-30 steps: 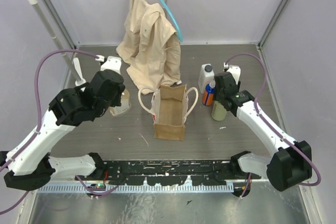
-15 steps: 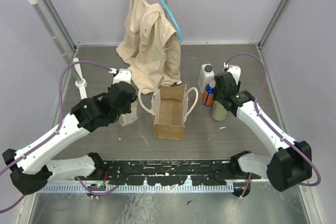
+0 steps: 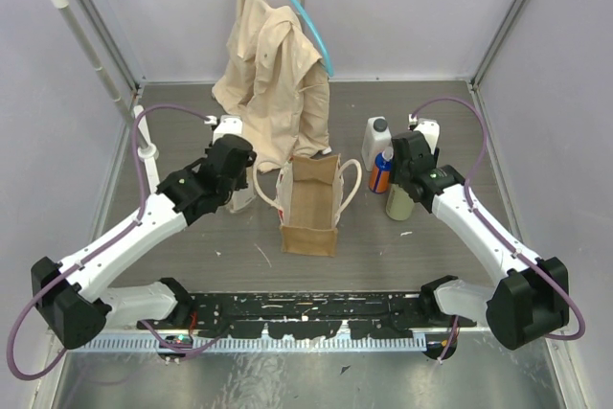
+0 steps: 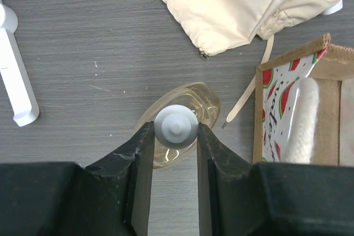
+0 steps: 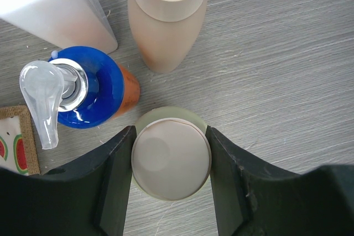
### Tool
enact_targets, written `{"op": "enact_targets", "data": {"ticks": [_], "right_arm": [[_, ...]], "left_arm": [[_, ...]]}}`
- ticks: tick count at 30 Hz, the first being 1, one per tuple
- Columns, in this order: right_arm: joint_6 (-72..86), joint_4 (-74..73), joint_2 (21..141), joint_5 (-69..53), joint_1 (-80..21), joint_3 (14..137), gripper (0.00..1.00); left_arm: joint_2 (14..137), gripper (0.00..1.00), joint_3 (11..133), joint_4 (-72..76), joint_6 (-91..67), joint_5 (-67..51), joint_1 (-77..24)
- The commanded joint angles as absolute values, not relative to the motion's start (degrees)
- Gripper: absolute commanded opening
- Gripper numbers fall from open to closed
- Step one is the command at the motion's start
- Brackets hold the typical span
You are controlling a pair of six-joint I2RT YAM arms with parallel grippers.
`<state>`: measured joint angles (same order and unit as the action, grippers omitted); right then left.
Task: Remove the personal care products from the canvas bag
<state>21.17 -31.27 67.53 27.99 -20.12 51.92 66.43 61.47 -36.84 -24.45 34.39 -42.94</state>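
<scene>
The canvas bag stands upright mid-table; its edge shows in the left wrist view. My left gripper is shut on the white cap of the small clear bottle, left of the bag, over the table. My right gripper is shut on the cream cap of the pale olive bottle, which stands right of the bag. Beside it stand the orange bottle with blue cap, the white jug-shaped bottle and the peach bottle. The peach bottle is hidden in the top view.
A large beige shirt on a blue hanger hangs from the rail and drapes onto the table behind the bag. The rack's white post and foot stand at the left. Grey walls close in the table on three sides.
My left arm has moved slightly toward the bag, carrying the clear bottle, and stretched out lower. The right arm and the bottles by it have not moved.
</scene>
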Motion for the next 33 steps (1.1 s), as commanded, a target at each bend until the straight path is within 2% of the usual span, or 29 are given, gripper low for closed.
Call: {"op": "enact_targets", "data": {"ticks": [1,9,14,17,18,20,21,22,26,33], "right_arm": [[20.7,-26.6,66.8,28.7,-19.7,55.2,0.33],[20.7,-26.6,66.7,28.9,-19.4,55.1,0.33],[21.1,-27.5,65.8,29.6,-19.5,55.5,0.35],[21.8,-28.9,64.0,31.0,-19.5,56.2,0.46],[21.9,-29.2,63.2,31.4,-19.5,56.4,0.56],[21.8,-29.8,61.5,31.8,-19.5,56.9,0.86],[21.7,-30.3,60.8,31.7,-19.5,57.1,0.96],[21.6,-30.9,59.8,31.4,-19.5,57.6,1.0],[21.9,-33.7,56.6,28.5,-19.5,59.3,1.0],[20.9,-37.0,51.3,23.9,-19.4,63.0,1.0]], "left_arm": [[65.9,0.41,61.7,-24.7,-23.3,35.7,-41.6],[65.1,0.61,59.8,-22.5,-22.9,35.3,-40.5],[63.7,0.64,60.5,-25.3,-24.1,35.6,-40.3],[61.8,0.75,62.2,-28.9,-25.0,35.9,-40.3],[61.0,0.8,62.7,-30.3,-25.4,35.9,-40.3],[59.1,0.86,63.5,-33.5,-27.0,35.5,-40.3],[58.1,0.92,63.3,-35.1,-27.7,34.8,-40.3],[56.9,0.94,62.6,-36.6,-28.3,34.1,-40.3],[51.3,0.99,59.8,-43.0,-33.7,33.0,-40.3],[45.8,1.0,59.7,-50.2,-39.4,26.4,-40.3]]}}
